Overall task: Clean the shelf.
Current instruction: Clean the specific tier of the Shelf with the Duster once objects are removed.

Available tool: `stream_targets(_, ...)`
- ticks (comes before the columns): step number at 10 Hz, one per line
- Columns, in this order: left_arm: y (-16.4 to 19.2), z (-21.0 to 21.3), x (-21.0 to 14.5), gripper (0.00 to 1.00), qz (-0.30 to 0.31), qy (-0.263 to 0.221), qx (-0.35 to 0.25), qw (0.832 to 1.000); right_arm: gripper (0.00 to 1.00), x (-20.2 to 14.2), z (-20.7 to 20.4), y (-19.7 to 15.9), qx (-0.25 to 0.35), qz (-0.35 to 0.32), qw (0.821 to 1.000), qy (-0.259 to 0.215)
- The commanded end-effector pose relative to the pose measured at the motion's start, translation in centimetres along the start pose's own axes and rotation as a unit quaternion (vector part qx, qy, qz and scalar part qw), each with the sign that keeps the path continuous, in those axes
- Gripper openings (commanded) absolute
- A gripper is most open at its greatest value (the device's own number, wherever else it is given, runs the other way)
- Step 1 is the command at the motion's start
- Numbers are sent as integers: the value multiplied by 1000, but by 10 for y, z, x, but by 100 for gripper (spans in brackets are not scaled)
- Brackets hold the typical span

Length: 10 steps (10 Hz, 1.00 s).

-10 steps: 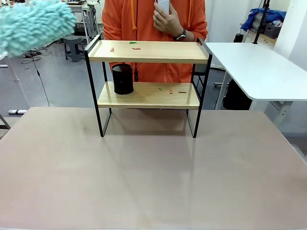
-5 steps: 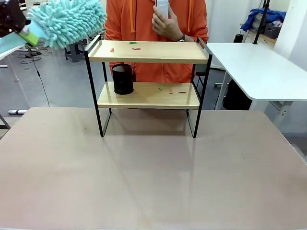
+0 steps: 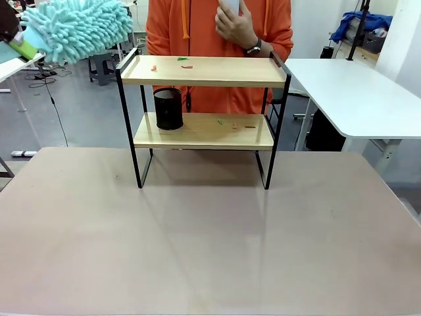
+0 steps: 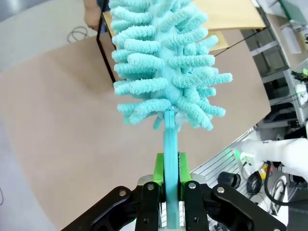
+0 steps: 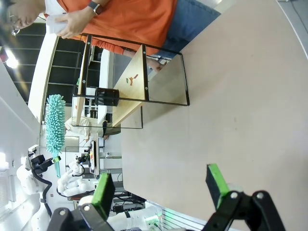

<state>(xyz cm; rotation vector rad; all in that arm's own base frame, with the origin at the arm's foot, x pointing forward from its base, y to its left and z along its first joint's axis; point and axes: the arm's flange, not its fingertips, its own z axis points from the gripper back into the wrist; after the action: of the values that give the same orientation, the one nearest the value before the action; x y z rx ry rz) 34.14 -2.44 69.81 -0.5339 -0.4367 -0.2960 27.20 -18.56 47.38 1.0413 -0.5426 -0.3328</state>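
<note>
SHELF: two-tier light-wood, black-framed shelf (image 3: pixel 230 71) at far middle of beige counter (image 3: pixel 210 250), small coloured scraps (image 3: pixel 186 66) on boards | LEFT: left pincer (image 4: pixel 171 166) clamped on fluffy teal duster (image 3: pixel 75 27), high beside shelf | RIGHT: right pincer (image 5: pixel 160 188) apart | STEP: approach; next, lower and sweep top board

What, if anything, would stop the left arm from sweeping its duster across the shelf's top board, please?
Probably nothing: yes, it looks reachable. The duster, clamped in the left claw, hangs beyond the shelf's left end; its top board is open above, bearing only small scraps.
</note>
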Motion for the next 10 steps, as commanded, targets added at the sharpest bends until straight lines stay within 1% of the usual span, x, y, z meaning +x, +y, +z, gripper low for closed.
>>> stream_targets(1,-31,-5,20,13,13,-6,51,999,100,2,-2,0,12,13,1000,-9)
stream_targets(2,-41,-18,28,13,17,2,64,998,100,2,-2,0,12,13,1000,-9)
stream_targets(3,-49,-30,35,13,-1,17,54,998,100,2,-2,0,12,13,1000,-9)
stream_targets(4,-57,-42,43,13,0,25,72,997,100,2,-2,0,12,13,1000,-9)
stream_targets(6,-66,-68,60,13,-12,47,91,995,100,2,-2,0,12,13,1000,-9)
stream_targets(7,-68,-81,67,13,-11,54,107,993,100,2,-2,0,12,13,1000,-9)
stream_targets(8,-69,-90,72,13,-11,63,108,992,100,2,-2,0,12,13,1000,-9)
stream_targets(10,-68,-101,77,13,-11,66,113,991,100,2,-2,0,12,13,1000,-9)
